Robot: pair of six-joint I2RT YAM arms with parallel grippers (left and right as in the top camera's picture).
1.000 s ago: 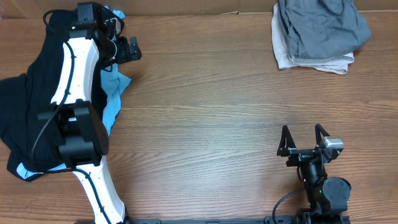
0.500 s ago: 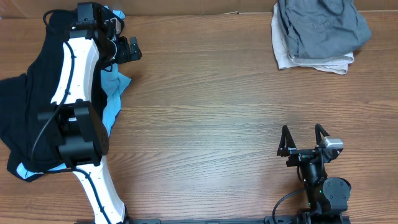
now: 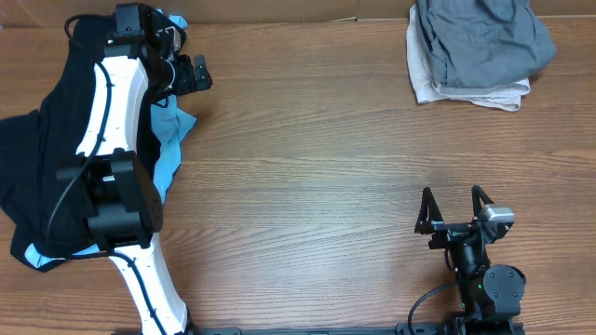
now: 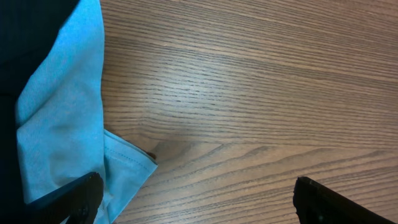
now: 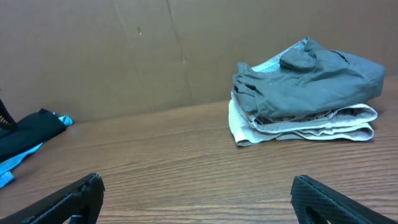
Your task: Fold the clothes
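Note:
At the table's left lies a heap of clothes: a black garment (image 3: 37, 140) with a light-blue piece (image 3: 172, 126) along its right edge. My left gripper (image 3: 197, 74) hovers open at that edge. In the left wrist view one fingertip (image 4: 74, 196) is over the light-blue cloth (image 4: 62, 112), the other over bare wood, and nothing is held by the left gripper (image 4: 199, 200). Grey shorts (image 3: 480, 37) sit folded on a beige piece (image 3: 470, 93) at the back right. My right gripper (image 3: 453, 207) stands open near the front, far from that stack (image 5: 311, 81).
A brown cardboard wall (image 5: 124, 50) runs along the table's back edge. The wooden tabletop (image 3: 317, 167) stretches between the two piles. The left arm's white links (image 3: 112, 102) lie over the black garment. Both arm bases sit at the front edge.

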